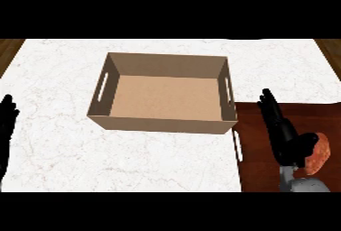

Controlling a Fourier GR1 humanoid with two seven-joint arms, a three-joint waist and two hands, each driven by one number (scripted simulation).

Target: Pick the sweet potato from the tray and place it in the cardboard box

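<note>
Bench (pixel 166 153): white marble, bare in front of the cardboard box (pixel 165 97), wood strips at the far corners
Writing: none readable
Right hand (pixel 283 131): over the tray (pixel 256 135), fingers straight, thumb beside the sweet potato
Left hand (pixel 6 124): resting at the left edge, fingers up and relaxed
Sweet potato (pixel 318 154): on the tray, near the right edge

A plain tan open cardboard box (pixel 165 94) is seen on the white, faintly veined marble counter (pixel 60 144); right of the box, a dark reddish-brown wooden tray (pixel 256 135) (orange-brown sweet potato (pixel 318 153) on it).
</note>
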